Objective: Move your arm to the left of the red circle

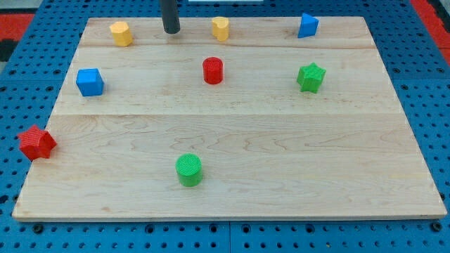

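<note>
The red circle (212, 70) stands on the wooden board (232, 176) a little above the middle. My tip (171, 31) rests near the view's top edge of the board, up and to the left of the red circle, with a clear gap between them. The tip sits between two yellow blocks, one to its left (121, 33) and one to its right (221, 28). It touches no block.
A blue cube (90, 81) lies at the left and a red star (36, 143) at the board's left edge. A green circle (188, 170) is at the bottom middle, a green star (310, 77) at the right, a blue block (307, 25) at the top right.
</note>
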Tool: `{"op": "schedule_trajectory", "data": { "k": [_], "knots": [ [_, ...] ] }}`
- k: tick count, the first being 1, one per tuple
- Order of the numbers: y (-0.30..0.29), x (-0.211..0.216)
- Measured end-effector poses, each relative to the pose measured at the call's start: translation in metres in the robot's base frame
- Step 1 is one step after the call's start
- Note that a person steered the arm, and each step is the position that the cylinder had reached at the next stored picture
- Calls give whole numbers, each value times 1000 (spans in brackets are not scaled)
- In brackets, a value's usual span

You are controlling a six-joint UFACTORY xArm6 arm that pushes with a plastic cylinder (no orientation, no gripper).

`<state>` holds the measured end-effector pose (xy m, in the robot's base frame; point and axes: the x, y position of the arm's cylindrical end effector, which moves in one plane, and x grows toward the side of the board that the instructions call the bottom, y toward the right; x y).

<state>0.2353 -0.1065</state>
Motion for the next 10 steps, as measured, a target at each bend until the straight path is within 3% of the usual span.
{"op": "schedule_trajectory", "data": {
  "k": [1, 7, 8, 10],
  "knots": [
    [0, 21],
    [9, 56],
    [15, 75],
    [27, 162]
  ]
}}
